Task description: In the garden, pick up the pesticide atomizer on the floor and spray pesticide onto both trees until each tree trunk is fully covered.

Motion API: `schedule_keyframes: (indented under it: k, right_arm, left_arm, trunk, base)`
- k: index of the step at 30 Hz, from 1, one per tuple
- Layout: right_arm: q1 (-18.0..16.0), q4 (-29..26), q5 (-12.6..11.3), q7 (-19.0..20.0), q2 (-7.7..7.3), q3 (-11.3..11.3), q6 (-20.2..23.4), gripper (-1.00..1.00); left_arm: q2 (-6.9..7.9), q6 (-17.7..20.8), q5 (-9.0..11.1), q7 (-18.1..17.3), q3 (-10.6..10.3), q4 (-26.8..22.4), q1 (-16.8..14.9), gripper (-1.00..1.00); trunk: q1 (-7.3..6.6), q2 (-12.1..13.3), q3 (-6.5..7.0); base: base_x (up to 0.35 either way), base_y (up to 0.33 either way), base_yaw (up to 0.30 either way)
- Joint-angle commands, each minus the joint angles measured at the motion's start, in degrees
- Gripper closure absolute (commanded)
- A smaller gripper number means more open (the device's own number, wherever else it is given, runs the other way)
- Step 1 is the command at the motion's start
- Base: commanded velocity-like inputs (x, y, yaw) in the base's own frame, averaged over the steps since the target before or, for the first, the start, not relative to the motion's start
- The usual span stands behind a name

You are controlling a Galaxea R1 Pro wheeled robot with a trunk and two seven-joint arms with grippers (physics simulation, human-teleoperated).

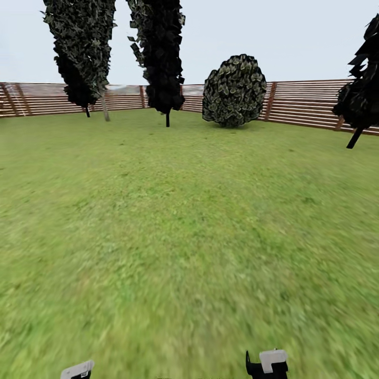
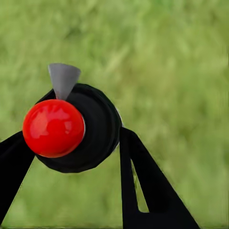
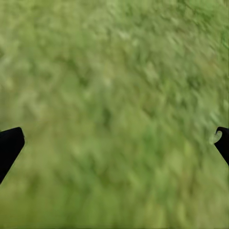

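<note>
Pesticide atomizer (image 2: 71,129), red top, squeezed between left jaws, ready for spraying. Right jaws wide open, holding nothing, over grass (image 1: 189,237). Dark trees (image 1: 160,52), fence (image 1: 310,102) upper frame; thin trunks visible.

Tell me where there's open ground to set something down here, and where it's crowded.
Free: the broad lawn between the robot and the fence, and the grass under the open right gripper. Crowded: the far edge, with dark trees and a round bush; the left gripper holds the atomizer.
</note>
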Motion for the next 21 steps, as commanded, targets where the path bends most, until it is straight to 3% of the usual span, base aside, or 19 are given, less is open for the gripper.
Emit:
schedule_keyframes:
  k: [1,21]
  right_arm:
    - [0.0,0.0,0.6,-0.4,0.01,-0.2,-0.1,-1.0]
    - [0.0,0.0,0.6,-0.4,0.01,-0.2,-0.1,-1.0]
  left_arm:
    - [0.0,-0.2,0.1,-0.3,0.3,0.1,-0.1,1.0]
    - [0.0,-0.2,0.1,-0.3,0.3,0.1,-0.1,1.0]
  trunk:
    - [-0.01,0.0,-0.05]
    - [-0.01,0.0,-0.05]
  base:
    - [-0.015,0.005,0.278]
    - [-0.001,0.0,0.281]
